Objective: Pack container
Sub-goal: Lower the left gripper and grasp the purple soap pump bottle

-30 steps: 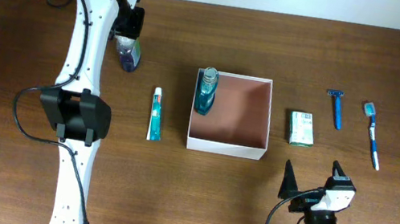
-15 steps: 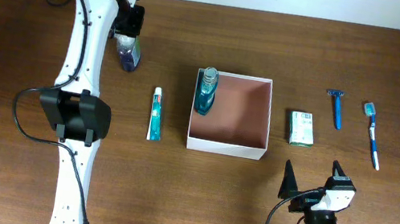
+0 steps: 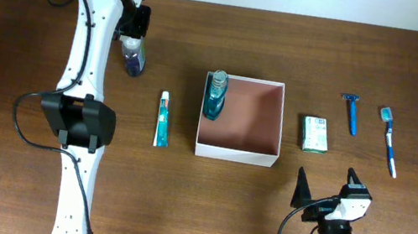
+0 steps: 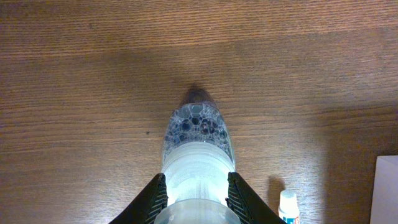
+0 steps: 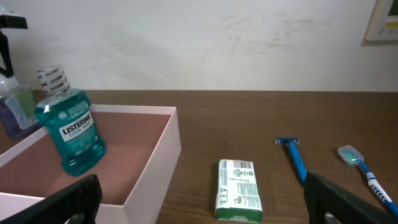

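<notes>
The left wrist view shows the left hand (image 4: pixel 196 178) clenched on a clear bottle (image 4: pixel 196 127) of foamy liquid. Only the right wrist view lets "LISTERINE COOL MINT" be read on the mouthwash (image 5: pixel 70 134) standing inside the container (image 5: pixel 158 165), ahead and left of the splayed, empty right hand (image 3: pixel 326 172).
</notes>
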Robot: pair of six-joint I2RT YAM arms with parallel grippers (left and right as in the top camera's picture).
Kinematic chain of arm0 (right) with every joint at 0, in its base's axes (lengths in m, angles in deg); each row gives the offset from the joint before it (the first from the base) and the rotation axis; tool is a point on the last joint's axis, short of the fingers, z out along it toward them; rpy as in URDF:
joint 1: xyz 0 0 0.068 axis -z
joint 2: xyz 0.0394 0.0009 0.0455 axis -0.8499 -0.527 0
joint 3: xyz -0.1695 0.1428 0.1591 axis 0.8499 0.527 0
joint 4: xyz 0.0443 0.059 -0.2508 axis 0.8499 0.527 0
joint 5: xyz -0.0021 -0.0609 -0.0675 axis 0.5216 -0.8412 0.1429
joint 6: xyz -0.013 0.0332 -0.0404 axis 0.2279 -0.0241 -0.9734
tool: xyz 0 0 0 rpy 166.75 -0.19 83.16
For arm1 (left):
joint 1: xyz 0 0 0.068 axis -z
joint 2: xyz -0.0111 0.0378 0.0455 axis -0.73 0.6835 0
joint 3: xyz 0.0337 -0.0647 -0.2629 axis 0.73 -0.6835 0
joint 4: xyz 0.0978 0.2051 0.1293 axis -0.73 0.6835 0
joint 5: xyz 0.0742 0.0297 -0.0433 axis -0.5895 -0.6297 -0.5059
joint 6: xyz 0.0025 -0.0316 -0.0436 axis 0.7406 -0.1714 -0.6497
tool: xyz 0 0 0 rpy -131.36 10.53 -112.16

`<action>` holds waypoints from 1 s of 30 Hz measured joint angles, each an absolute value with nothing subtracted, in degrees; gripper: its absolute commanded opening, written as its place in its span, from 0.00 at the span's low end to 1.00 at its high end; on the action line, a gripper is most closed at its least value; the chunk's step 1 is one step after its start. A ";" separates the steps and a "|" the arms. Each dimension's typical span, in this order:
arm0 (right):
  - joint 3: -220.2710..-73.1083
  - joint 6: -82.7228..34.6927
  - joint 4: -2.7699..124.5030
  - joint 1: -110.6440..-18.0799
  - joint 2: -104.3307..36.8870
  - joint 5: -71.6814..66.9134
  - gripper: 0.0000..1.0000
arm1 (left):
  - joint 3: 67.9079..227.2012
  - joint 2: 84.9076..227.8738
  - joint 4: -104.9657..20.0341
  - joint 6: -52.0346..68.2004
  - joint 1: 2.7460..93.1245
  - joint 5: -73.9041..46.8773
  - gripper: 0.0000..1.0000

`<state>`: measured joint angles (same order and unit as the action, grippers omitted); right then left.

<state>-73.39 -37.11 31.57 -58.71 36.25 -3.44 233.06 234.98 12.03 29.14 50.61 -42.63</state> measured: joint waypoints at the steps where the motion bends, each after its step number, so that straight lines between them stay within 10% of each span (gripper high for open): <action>1: -73.39 -37.06 31.57 -58.71 36.25 -3.44 0.99 | 233.06 234.98 12.03 29.14 50.61 -42.63 0.25; 30: -73.39 -37.11 31.57 -58.71 36.25 -3.44 0.99 | 235.59 235.37 15.79 28.88 50.61 -42.63 0.10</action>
